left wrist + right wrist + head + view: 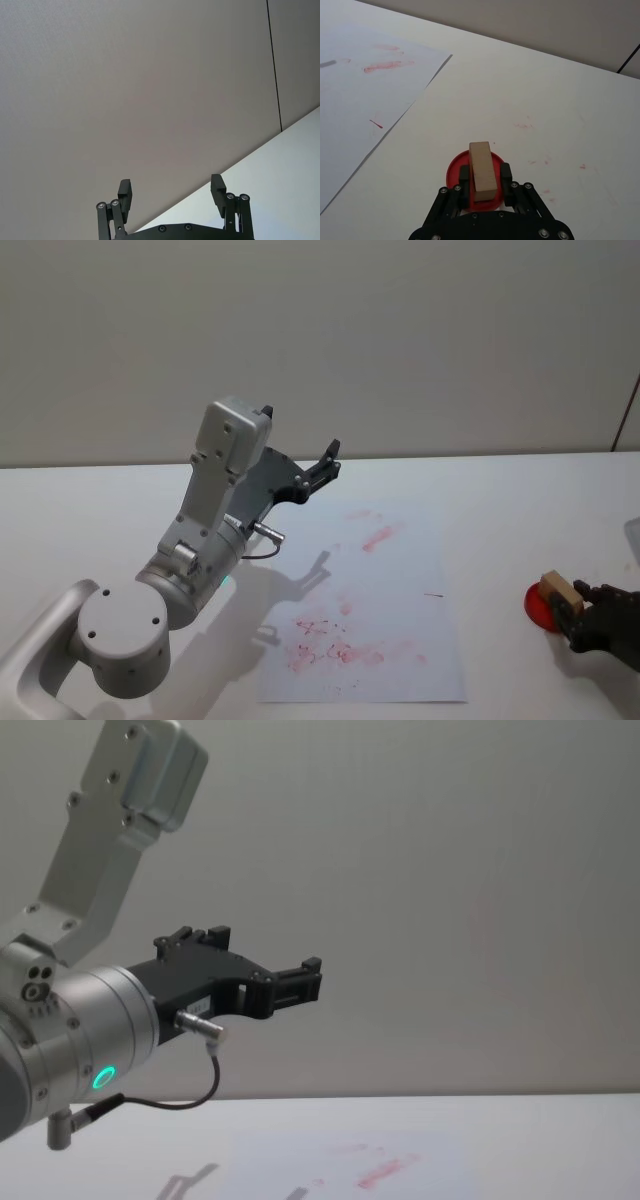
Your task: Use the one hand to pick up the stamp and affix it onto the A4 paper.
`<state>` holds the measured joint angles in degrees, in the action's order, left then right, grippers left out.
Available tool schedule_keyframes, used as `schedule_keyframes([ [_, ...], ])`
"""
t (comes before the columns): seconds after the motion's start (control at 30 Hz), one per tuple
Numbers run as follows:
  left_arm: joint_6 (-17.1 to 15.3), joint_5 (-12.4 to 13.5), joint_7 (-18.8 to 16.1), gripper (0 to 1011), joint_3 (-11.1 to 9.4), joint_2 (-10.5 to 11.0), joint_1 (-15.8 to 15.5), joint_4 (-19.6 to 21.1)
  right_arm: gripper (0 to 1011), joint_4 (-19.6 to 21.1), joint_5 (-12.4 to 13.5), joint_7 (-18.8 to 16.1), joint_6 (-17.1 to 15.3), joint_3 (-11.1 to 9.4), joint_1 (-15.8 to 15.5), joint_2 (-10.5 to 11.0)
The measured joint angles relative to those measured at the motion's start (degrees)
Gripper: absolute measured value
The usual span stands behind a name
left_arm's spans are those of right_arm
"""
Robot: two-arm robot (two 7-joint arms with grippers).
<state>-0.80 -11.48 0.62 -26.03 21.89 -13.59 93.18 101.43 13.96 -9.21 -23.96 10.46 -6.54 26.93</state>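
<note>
The right gripper (485, 171) is closing around the stamp (481, 155), one black finger beside each long side of the wooden block. The block is lying lengthwise between the fingers, its far end reaching out past them. Its near end is in plain view between the fingers, but I cannot tell whether it is touching the red ink pad (454, 172) directly under it. In the head view this gripper (578, 605) is sitting at the frame's right edge, which is cutting off the arm behind it. The stamp (560, 590) is showing there above the pad (537, 608).

The A4 paper (400, 590) is lying flat on the white table (520, 510) toward the robot's left, well apart from the pad and bearing smudged red marks. Faint red specks are also dotting the tabletop near the pad.

The left gripper (325, 465) is hanging idle high above the paper's far left corner, its arm bending upward at the elbow. Its fingers (125, 192) are standing spread apart with nothing between them, pointing toward the wall. The chest view is cutting off most of that arm.
</note>
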Motion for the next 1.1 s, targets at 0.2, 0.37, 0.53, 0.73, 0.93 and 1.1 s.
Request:
schedule_keyframes([
  [0.2, 0.0, 0.0, 0.0, 1001, 0.0, 0.0, 0.0, 0.0, 222, -0.1, -0.1, -0.1, -0.1, 0.1, 0.1, -0.1],
  [0.37, 0.0, 0.0, 0.0, 1001, 0.0, 0.0, 0.0, 0.0, 216, -0.1, -0.1, -0.2, -0.1, 0.1, 0.2, -0.1],
  [0.53, 0.0, 0.0, 0.0, 1001, 0.0, 0.0, 0.0, 0.0, 216, 0.0, 0.1, -0.3, 0.8, 0.1, 0.4, -0.5],
  [0.73, 0.0, 0.0, 0.0, 1001, 0.0, 0.0, 0.0, 0.0, 216, 0.8, 1.3, -0.9, 2.6, 0.4, 1.1, -1.6],
  [0.93, 0.0, 0.0, 0.0, 1001, 0.0, 0.0, 0.0, 0.0, 216, 1.6, 2.1, -2.6, 4.2, 1.4, 2.7, -3.7],
  [1.1, 0.0, 0.0, 0.0, 1001, 0.0, 0.0, 0.0, 0.0, 216, 1.6, 1.9, -4.2, 4.8, 2.7, 4.6, -6.0],
])
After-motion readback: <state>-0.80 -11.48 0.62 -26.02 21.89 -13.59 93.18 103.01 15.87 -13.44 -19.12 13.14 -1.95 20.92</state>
